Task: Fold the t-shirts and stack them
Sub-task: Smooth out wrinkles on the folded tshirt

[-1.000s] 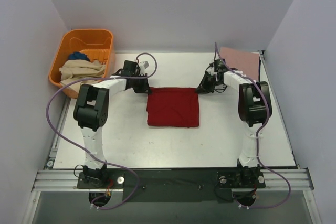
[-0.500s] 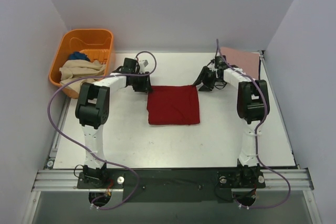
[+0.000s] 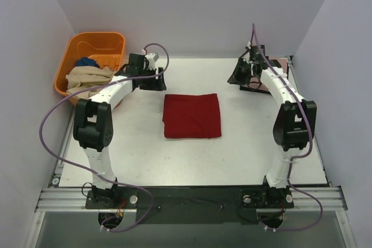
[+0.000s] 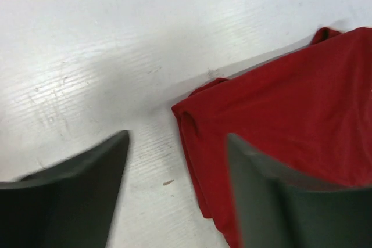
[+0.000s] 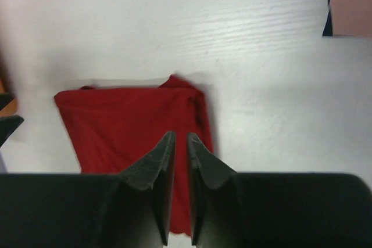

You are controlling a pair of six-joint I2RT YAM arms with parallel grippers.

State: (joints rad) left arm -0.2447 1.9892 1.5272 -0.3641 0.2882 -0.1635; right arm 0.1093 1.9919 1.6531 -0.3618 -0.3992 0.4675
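A dark red t-shirt point(image 3: 192, 115) lies folded into a flat square in the middle of the white table point(image 3: 192, 155); nothing holds it. My left gripper point(image 3: 156, 81) hovers off its far left corner with the jaws wide open and empty. In the left wrist view the shirt's corner point(image 4: 290, 120) lies just past the left gripper point(image 4: 177, 137). My right gripper point(image 3: 239, 78) hangs high at the back right, jaws a narrow slit apart and empty. The right wrist view looks down past the right gripper point(image 5: 180, 136) onto the red shirt point(image 5: 128, 126).
An orange basket point(image 3: 96, 43) at the back left holds a beige shirt point(image 3: 87, 78) and a blue one point(image 3: 87, 61). A dusty pink shirt point(image 3: 283, 65) lies at the back right, partly under the right arm, and shows as a pink patch point(image 5: 351, 4) in the right wrist view.
Both grippers have let go of the red shirt's far corners and drawn back and up. The left jaws opened wide. The right jaws opened, then narrowed. The shirt stays flat.
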